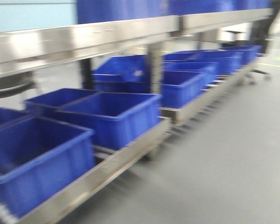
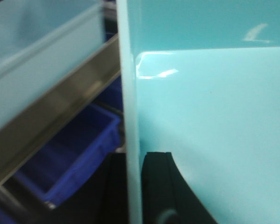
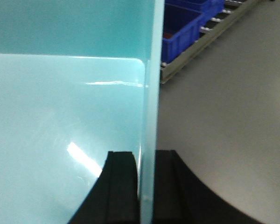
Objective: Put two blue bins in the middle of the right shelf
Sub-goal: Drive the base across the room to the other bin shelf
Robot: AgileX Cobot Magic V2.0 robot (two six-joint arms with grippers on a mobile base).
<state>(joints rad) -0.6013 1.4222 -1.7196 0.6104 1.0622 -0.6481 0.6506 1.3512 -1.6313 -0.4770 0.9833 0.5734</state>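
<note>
left gripper (image 2: 133,161): the black fingers (image 2: 159,186) straddle the left side wall of the held pale blue bin (image 2: 214,130), one inside and one outside, pinching the wall edge between them.

right gripper (image 3: 147,158): the fingers (image 3: 121,186) clamp the right side wall of the same bin (image 3: 60,116) in the same way, one pad on each face of the wall.

the held bin is off the rack, with its glossy interior facing both wrist cameras and grey floor (image 3: 224,116) visible past its right wall.

the second pale blue bin (image 2: 37,56) sits on the rack level, just behind the steel front rail (image 2: 60,107). in the front view, a pale surface (image 1: 32,14) shows above this rail (image 1: 84,39). blur prevents further detail.

dark blue bins (image 1: 112,114) stand in a row on the lower level, below the rail. one (image 2: 70,158) is visible under the rail in the left wrist view.
</note>
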